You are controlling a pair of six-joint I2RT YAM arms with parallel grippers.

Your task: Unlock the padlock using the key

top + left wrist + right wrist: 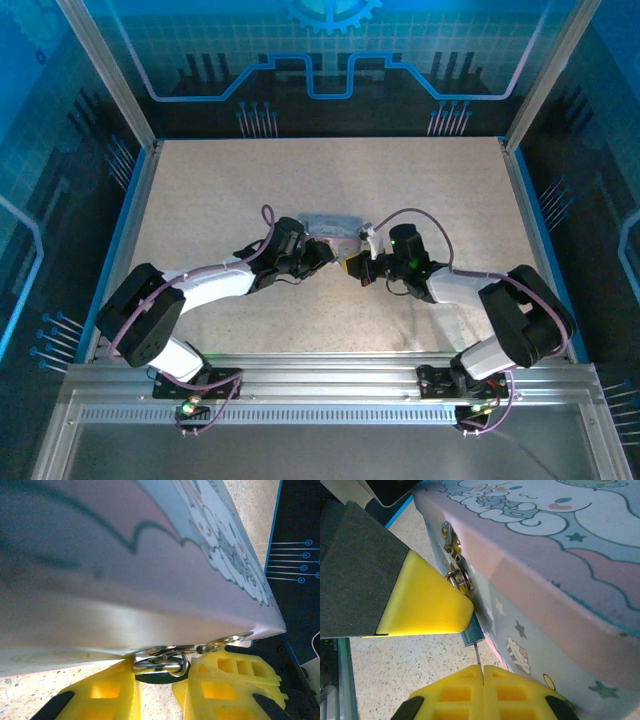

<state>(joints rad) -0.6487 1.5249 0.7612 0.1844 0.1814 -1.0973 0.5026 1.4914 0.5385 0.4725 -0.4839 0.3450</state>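
Padlock [165,665] pinched in left end effector [160,679], key [477,655] clamped in right end effector [483,670]

padlock [155,677]: body mostly hidden between the left gripper's [159,685] yellow fingers [100,696]; seemingly just a dark sliver under the shackle [165,665].
key [477,656]: 1 thin shaft visible; the rest buried between the right gripper's [483,675] pressed-together pads [515,695].
tin [125,555]: blurred at close range in the left wrist view, cut off by 2 edges.
top view: padlock and key too small to tell.
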